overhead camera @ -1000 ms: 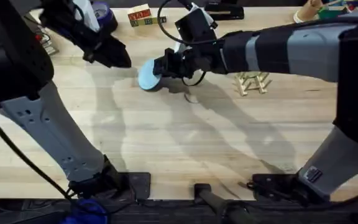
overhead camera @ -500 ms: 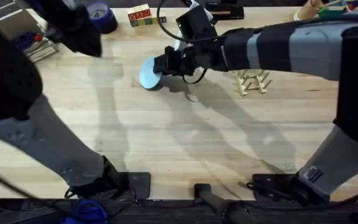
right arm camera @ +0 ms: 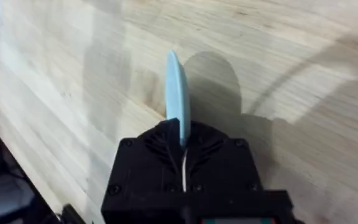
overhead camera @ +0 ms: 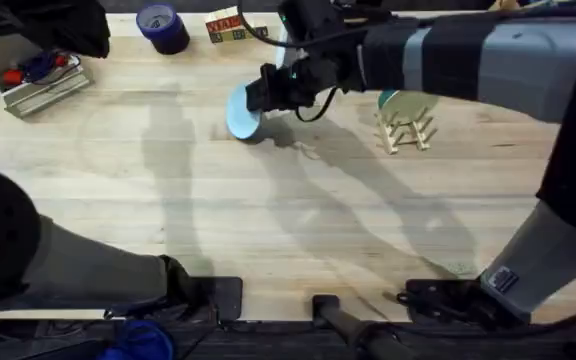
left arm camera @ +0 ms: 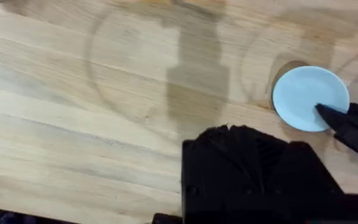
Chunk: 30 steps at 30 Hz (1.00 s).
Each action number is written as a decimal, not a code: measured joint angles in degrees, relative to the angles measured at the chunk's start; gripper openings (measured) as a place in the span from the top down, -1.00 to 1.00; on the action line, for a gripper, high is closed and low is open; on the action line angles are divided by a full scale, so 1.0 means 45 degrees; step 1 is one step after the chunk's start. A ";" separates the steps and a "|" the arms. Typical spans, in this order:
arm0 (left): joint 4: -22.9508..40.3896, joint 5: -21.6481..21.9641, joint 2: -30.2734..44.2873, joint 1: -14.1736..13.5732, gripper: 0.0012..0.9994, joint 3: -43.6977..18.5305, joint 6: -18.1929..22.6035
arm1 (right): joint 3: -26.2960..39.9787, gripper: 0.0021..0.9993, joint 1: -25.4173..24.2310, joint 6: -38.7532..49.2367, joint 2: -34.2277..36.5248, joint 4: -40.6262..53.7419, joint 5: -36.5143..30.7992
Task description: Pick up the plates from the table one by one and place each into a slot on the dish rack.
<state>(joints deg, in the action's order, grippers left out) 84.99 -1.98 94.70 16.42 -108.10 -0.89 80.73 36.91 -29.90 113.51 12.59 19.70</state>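
Looking down from overhead, the right arm stretches across the pale wooden counter (overhead camera: 298, 230) toward its far middle, where the right tool (overhead camera: 255, 97) is clenched on the rim of the light blue plate (overhead camera: 240, 112), holding it tilted up on edge just above the wood. Off to the right, well apart, stands the small wooden dish rack (overhead camera: 405, 130), with a teal plate (overhead camera: 396, 99) upright between its pegs. At the far edge sit a dark blue tape roll (overhead camera: 161, 25) and some lettered wooden blocks (overhead camera: 225, 25), and a grey tray (overhead camera: 34, 82) of small items lies at the far left. The left arm rises dark and blurred at the upper left corner, and the left tool is clenched. From the left wrist, the light blue plate (left arm camera: 309, 98) shows as a full disc over the planks, with the black tip of the right tool (left arm camera: 344, 121) gripping its edge. From the right wrist, the plate (right arm camera: 177, 93) appears edge-on, pinched between the black fingers (right arm camera: 157, 146) of the right tool (right arm camera: 182, 144), its shadow on the wood beside it.
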 joint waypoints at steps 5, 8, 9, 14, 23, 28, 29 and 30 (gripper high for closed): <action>0.0306 0.0069 -0.0031 -0.0003 0.54 -0.0052 -0.0027 | 0.1394 0.94 0.0000 0.1499 -0.0010 0.1891 -0.0140; 0.0306 0.0079 -0.0035 -0.0003 -0.08 -0.0052 -0.0043 | 0.2507 0.94 -0.0005 0.2628 -0.0049 0.3352 -0.0492; 0.0306 0.0079 -0.0031 -0.0003 -0.24 -0.0052 -0.0090 | 0.2918 0.94 -0.0015 0.3052 -0.0068 0.3851 -0.0626; 0.0284 0.0111 -0.0033 -0.0001 -0.98 -0.0052 -0.0149 | 0.4838 0.94 -0.0137 0.4782 -0.0092 0.5690 -0.1179; 0.0208 0.0113 -0.0035 -0.0003 -0.99 -0.0052 -0.0149 | 0.6452 0.94 -0.0583 0.6029 -0.0287 0.6359 -0.1560; 0.0055 0.0116 -0.0035 -0.0003 -0.99 -0.0052 -0.0149 | 0.6634 0.94 -0.0585 0.7161 -0.0362 0.7165 -0.1574; 0.0030 0.0117 -0.0035 -0.0002 -0.99 -0.0052 -0.0149 | 0.6634 0.94 -0.0588 0.7443 -0.0378 0.7364 -0.1574; -0.0001 0.0114 -0.0035 -0.0003 -0.99 -0.0052 -0.0149 | 0.6634 0.94 -0.0588 0.7756 -0.0411 0.7553 -0.1579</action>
<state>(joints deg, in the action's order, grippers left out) 84.99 -1.47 94.55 16.40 -108.33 -1.56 110.59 34.26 5.00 111.67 46.58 12.60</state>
